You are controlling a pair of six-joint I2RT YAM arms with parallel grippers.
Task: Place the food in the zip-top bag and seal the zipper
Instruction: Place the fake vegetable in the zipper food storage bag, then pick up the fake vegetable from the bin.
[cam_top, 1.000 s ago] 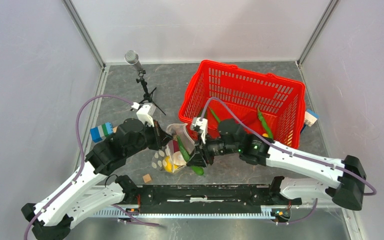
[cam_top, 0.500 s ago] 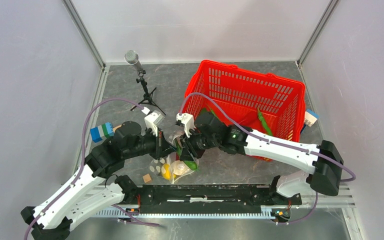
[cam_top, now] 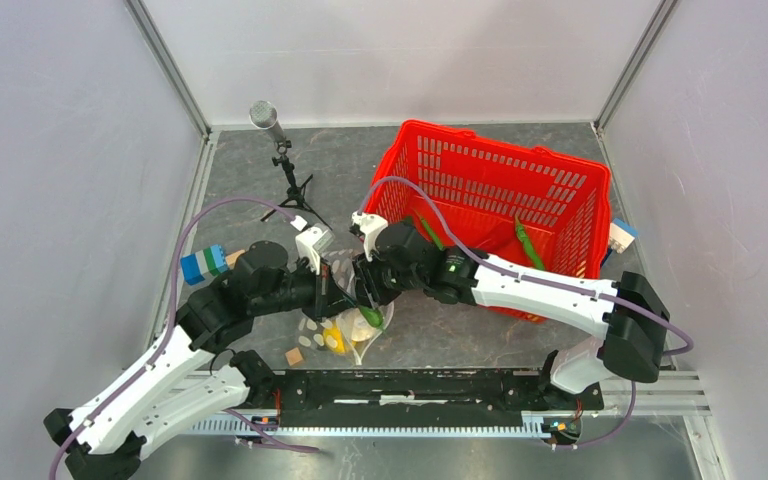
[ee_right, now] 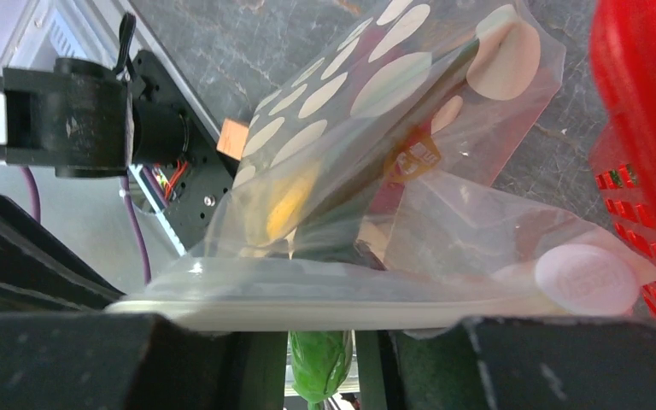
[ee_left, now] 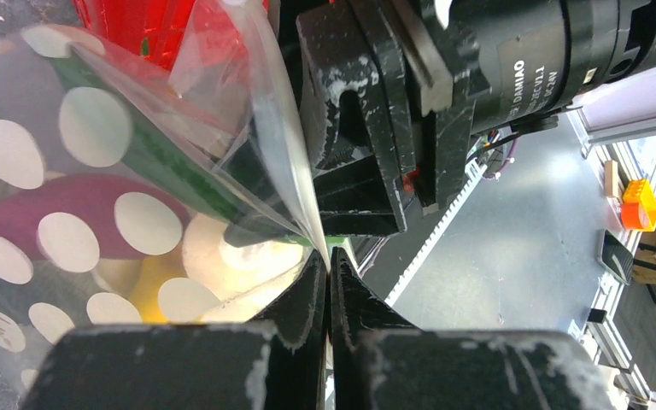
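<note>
The zip-top bag (cam_top: pixel 352 338), clear with white dots, lies between my two arms; a yellow piece (cam_top: pixel 334 341) shows inside it. My left gripper (cam_top: pixel 331 293) is shut on the bag's thin mouth edge (ee_left: pixel 307 224). Through the plastic in the left wrist view I see a magenta aubergine (ee_left: pixel 17 224), a green pod (ee_left: pixel 164 162) and the yellow piece (ee_left: pixel 149 289). My right gripper (cam_top: pixel 364 298) sits at the bag's mouth, letting go of a green pod (ee_right: pixel 318 369). The zipper (ee_right: pixel 307 302) runs as a white strip across in front of the right fingers (ee_right: pixel 260 367).
A red mesh basket (cam_top: pixel 490 185) stands behind the right arm with two green pods (cam_top: pixel 528 245) inside. A microphone on a stand (cam_top: pixel 278 140) is at the back left. Blue-green blocks (cam_top: pixel 203 264) and a wooden cube (cam_top: pixel 295 356) lie near the left arm.
My right gripper has moved back and slightly left at the bag's mouth. My left gripper has shifted toward the front with the bag's edge pinched, pulling the bag along.
</note>
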